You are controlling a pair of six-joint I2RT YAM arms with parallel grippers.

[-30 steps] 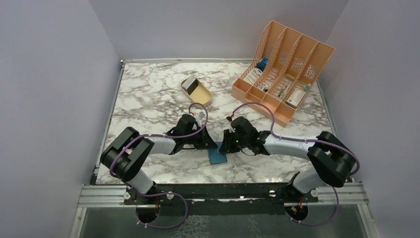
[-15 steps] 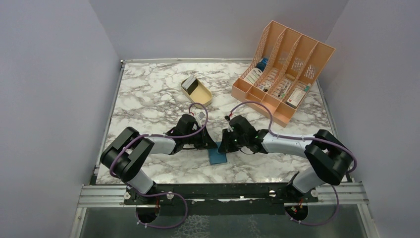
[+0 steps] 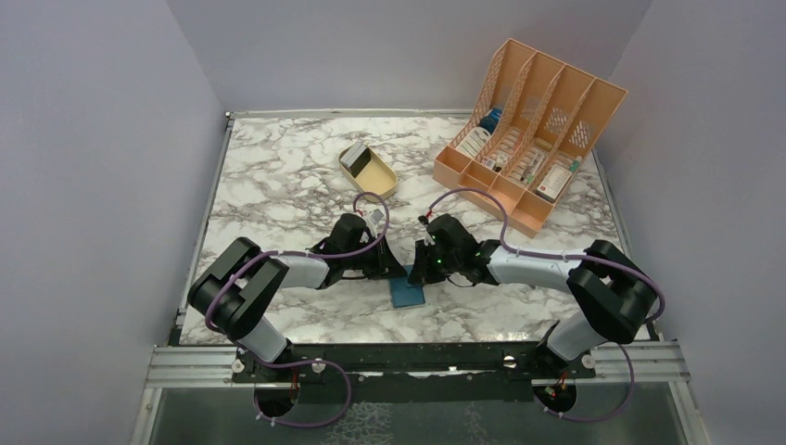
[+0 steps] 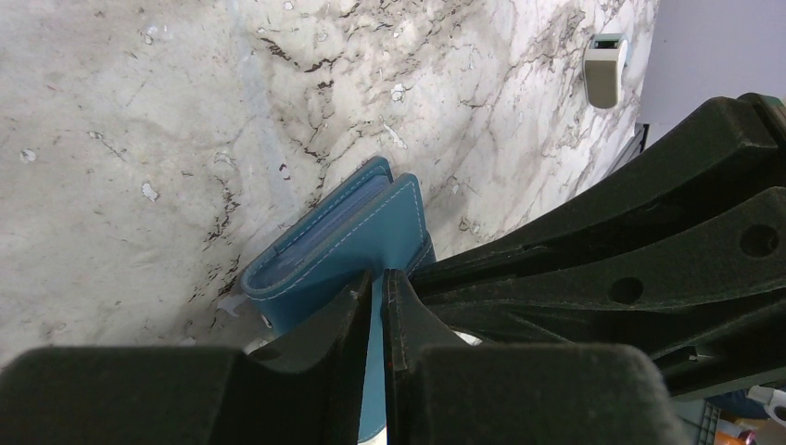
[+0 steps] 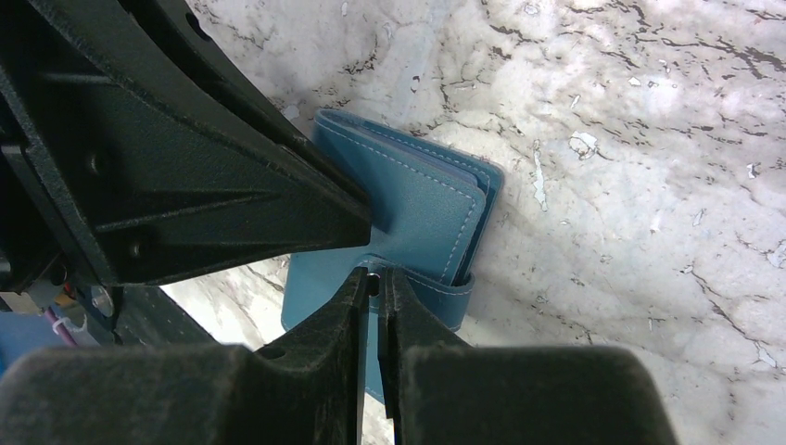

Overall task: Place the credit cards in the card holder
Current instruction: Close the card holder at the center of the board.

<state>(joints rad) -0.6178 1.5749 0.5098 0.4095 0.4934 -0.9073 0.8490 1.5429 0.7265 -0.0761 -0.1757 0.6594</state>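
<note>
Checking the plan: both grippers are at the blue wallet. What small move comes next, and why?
Probably draw the grippers slightly apart to spread the card holder open. The left gripper and right gripper each pinch a thin teal edge of it, and it lies folded nearly shut, so its pockets look unreachable for now.

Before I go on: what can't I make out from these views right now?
- Holder pockets: in the top view the left gripper and right gripper cover the upper part of it; in the wrist views it is nearly shut.
- Any card inside it: no view shows one.
- Tray contents: top view, too small to name.
- Rack contents: top view, too small.
</note>
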